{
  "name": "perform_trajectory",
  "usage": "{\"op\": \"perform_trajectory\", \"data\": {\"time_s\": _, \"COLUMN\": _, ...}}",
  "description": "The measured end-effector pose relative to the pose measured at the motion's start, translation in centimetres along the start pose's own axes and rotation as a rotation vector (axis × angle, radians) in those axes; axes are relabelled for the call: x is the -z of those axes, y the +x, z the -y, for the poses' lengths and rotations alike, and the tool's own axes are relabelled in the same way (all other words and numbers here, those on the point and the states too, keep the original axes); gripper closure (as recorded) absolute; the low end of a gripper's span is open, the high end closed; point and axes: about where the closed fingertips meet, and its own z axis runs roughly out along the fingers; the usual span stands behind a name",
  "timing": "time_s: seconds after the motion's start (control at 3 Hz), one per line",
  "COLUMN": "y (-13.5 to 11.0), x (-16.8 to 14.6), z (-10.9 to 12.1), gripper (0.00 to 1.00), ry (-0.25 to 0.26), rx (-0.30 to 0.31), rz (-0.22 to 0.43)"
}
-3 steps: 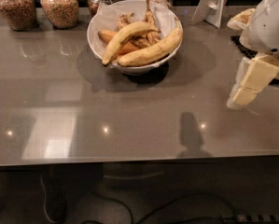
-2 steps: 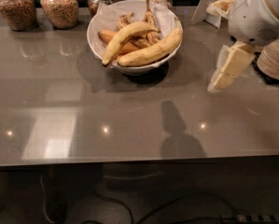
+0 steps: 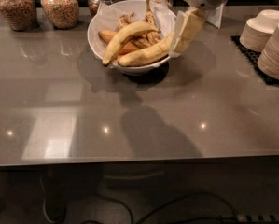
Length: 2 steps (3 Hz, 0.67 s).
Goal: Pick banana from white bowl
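Since a second earlier, the gripper (image 3: pixel 179 47) had been carried leftward from the right side of the table (image 3: pixel 129 125) and was now hung tilted over the right rim of the white bowl (image 3: pixel 93 30), just beside the thicker, duller banana (image 3: pixel 146 55). Whether anything was clasped by the gripper could not be told; it appeared to be touching nothing. The banana (image 3: pixel 127 37) was seen lying inside the bowl, on top of the other fruit, curved from near left to far right, with an orange-toned one (image 3: pixel 112 35) behind it. Four jars (image 3: pixel 59 4) were ranged along the far edge, and stacked small bowls (image 3: pixel 261 30) were set on a black mat (image 3: pixel 249 49) at the right.
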Motion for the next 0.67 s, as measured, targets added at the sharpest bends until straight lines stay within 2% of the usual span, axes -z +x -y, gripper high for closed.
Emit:
{"op": "perform_trajectory", "data": {"time_s": 0.33, "y": -0.1, "x": -0.1, "z": 0.1, "gripper": 0.00, "ry": 0.000, "rx": 0.005, "rz": 0.000}}
{"op": "perform_trajectory", "data": {"time_s": 0.67, "y": -0.9, "x": -1.7, "z": 2.3, "gripper": 0.00, "ry": -0.005, "rx": 0.064, "rz": 0.017}}
